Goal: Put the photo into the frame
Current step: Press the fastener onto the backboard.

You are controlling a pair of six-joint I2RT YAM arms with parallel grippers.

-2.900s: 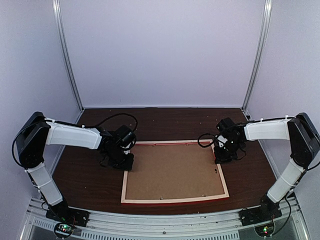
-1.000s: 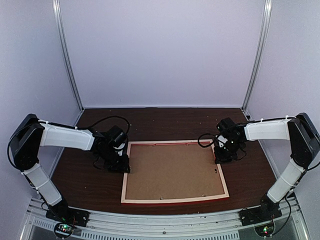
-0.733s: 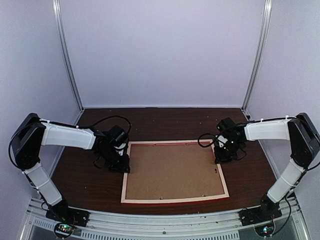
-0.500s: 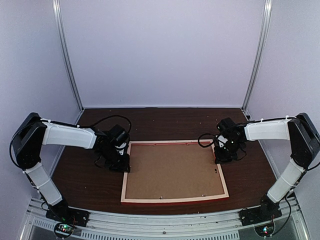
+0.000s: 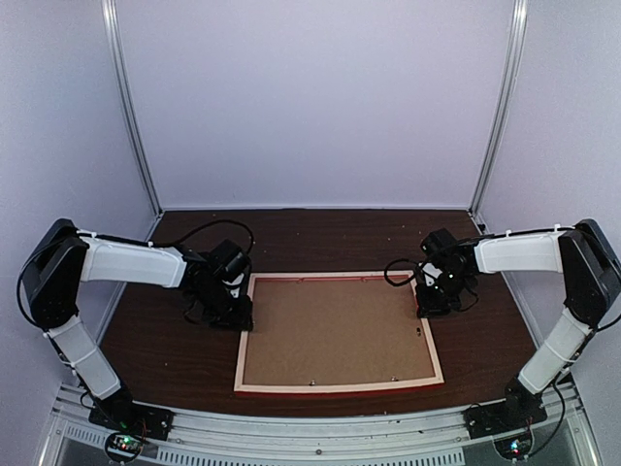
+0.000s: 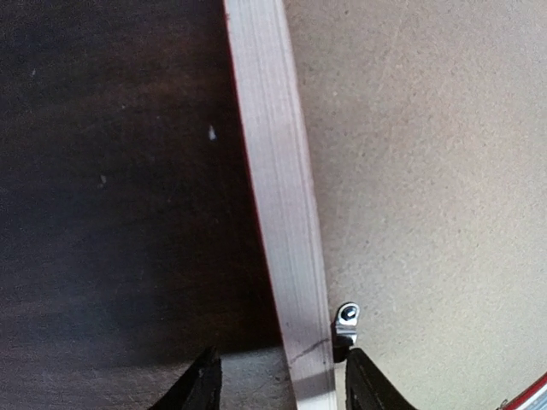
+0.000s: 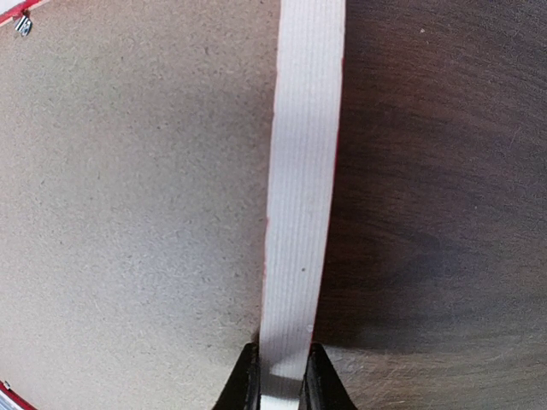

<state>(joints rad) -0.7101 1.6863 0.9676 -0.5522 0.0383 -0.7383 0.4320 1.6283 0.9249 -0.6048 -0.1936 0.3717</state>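
You find the frame [image 5: 340,387] lying face down on the table [image 5: 165,340], centred between both arms, pale wood back upward, with a thin red edge showing along its near side. The brown backing board [image 5: 335,330] fills its opening. Your left gripper [image 6: 286,386] straddles the left rail: one finger stands over the table, the other over the backing board just beside a small metal clip [image 6: 346,318]. The rail sits between them ungripped, with a clear gap on the outer side, so treat these fingers as released. Your right gripper [image 7: 281,380] is clenched on the right rail, both fingers pressed against its sides, grasping the frame
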